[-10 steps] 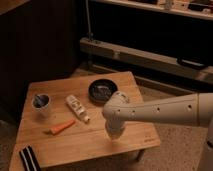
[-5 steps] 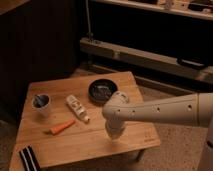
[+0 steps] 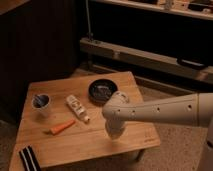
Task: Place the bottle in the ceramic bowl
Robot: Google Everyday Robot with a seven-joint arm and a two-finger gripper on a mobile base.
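— Well, where was the bottle (image 3: 77,108)?
— Flat on the counter (image 3: 75,145), between ceramic bowl (image 3: 102,91) and carrot (image 3: 62,127), label unreadable. Claw (image 3: 114,131) hung near the front edge; wide or narrow, I couldn't tell.

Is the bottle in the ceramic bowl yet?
Out: the bottle lies on the table left of the ceramic bowl; pincer hovers over the table's front.

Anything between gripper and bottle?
Only bare table wood, in the camera view. The gripper hangs over the table's front, beside the bottle.
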